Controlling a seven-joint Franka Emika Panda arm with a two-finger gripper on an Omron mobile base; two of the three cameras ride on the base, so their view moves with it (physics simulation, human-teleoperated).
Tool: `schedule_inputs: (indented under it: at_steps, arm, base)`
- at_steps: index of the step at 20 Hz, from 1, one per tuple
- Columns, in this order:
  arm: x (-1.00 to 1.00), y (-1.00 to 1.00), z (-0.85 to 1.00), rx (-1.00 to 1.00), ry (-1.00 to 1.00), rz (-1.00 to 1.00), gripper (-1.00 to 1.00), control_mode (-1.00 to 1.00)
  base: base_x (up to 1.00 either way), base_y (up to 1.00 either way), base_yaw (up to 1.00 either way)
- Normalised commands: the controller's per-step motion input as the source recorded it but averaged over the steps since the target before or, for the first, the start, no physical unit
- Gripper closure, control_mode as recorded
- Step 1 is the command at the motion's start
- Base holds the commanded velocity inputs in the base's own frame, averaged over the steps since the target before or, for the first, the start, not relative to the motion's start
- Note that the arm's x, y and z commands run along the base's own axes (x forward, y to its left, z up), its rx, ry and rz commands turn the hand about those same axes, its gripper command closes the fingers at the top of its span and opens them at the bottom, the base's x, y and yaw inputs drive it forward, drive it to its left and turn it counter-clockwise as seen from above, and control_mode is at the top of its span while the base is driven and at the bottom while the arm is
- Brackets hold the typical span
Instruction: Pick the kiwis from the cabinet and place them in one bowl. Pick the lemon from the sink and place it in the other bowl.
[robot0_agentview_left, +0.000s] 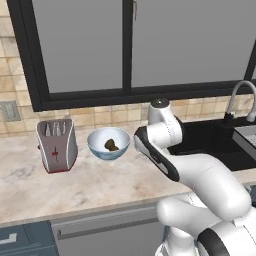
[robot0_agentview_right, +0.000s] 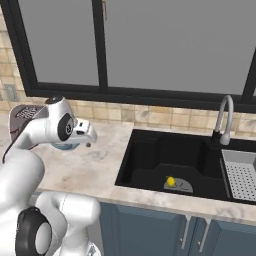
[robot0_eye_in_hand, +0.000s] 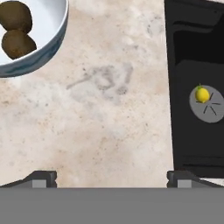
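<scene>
A light blue bowl (robot0_agentview_left: 96, 143) (robot0_eye_in_hand: 52, 39) stands on the counter beside the toaster, with two brown kiwis (robot0_agentview_left: 111, 145) (robot0_eye_in_hand: 16, 30) lying in it. The yellow lemon (robot0_agentview_right: 170, 181) (robot0_eye_in_hand: 202, 94) rests on the round drain of the black sink (robot0_agentview_right: 150, 160) (robot0_eye_in_hand: 192, 43). My gripper (robot0_agentview_right: 87, 142) (robot0_eye_in_hand: 111, 178) hangs open over the bare counter between the bowl and the sink, with nothing between its fingertips (robot0_eye_in_hand: 43, 177). The cabinet and the other bowl are out of view.
A silver toaster (robot0_agentview_left: 56, 145) stands left of the bowl. A curved silver tap (robot0_agentview_right: 225, 117) and a grey perforated tray (robot0_agentview_right: 240, 175) sit at the sink's right. A dark-framed window runs behind the counter, and blue drawers (robot0_agentview_right: 150, 230) lie below it.
</scene>
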Motion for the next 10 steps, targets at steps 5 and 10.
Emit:
schedule_inputs:
  at_steps: [5,10]
  arm:
    - [-0.05,-0.29,0.02,0.13,0.00,-0.09,-1.00,-1.00]
    - [0.00,-0.20,-0.02,0.12,0.04,-0.06,-1.00,-1.00]
  base:
    - [0.00,0.00,0.00]
    - [0.00,0.00,0.00]
